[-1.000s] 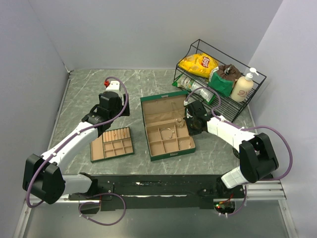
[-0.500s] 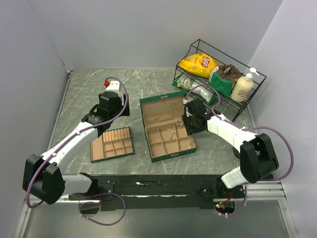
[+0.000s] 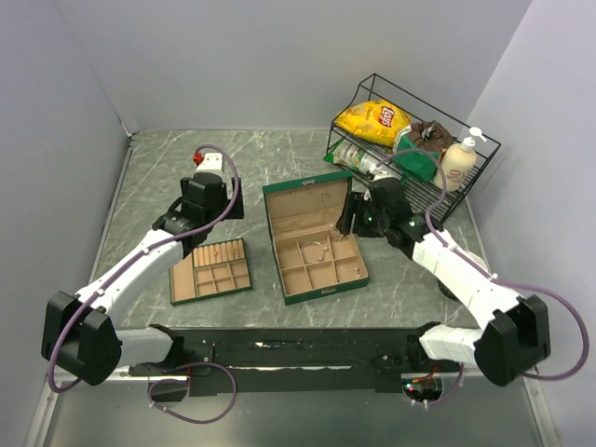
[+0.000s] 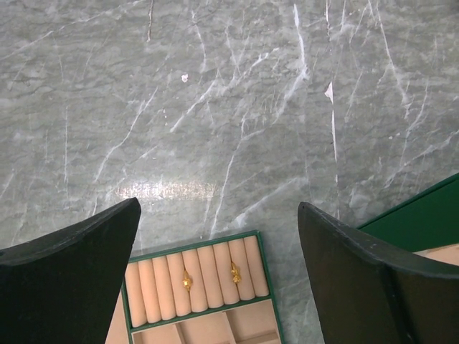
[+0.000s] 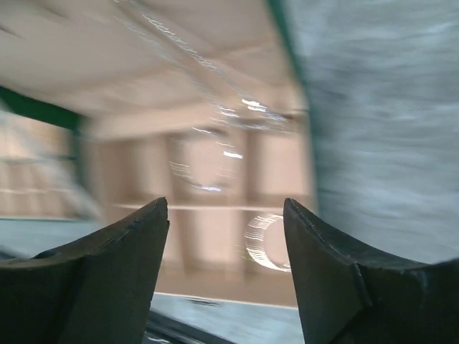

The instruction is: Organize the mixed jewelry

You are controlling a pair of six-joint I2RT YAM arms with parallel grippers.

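Observation:
The green box (image 3: pixel 279 191) with tan compartments lies open mid-table. A silvery wire bangle (image 3: pixel 319 249) rests in one compartment, and tiny silvery pieces (image 3: pixel 352 270) lie near its right front corner. The right wrist view is blurred and shows the bangle (image 5: pixel 204 161) and a second silvery ring shape (image 5: pixel 267 242) in the compartments. My right gripper (image 3: pixel 350 220) (image 5: pixel 225 202) hovers open over the box's right edge, with nothing between its fingers. My left gripper (image 3: pixel 189 233) (image 4: pixel 219 206) stands wide open and empty above the far edge of the flat tan tray (image 3: pixel 177 279). Two small gold rings (image 4: pixel 187 281) sit in the tray's rolls.
A black wire rack (image 3: pixel 484 163) at the back right holds a yellow chips bag (image 3: pixel 372 119), a green packet and a pump bottle (image 3: pixel 458 160), close behind my right arm. A small white and red fitting is part of my left wrist. Walls close in left, right and back.
My right gripper has gone from shut to open and pulled up and back from the box's right compartments, and its arm has swung outward. My left gripper has opened slightly wider.

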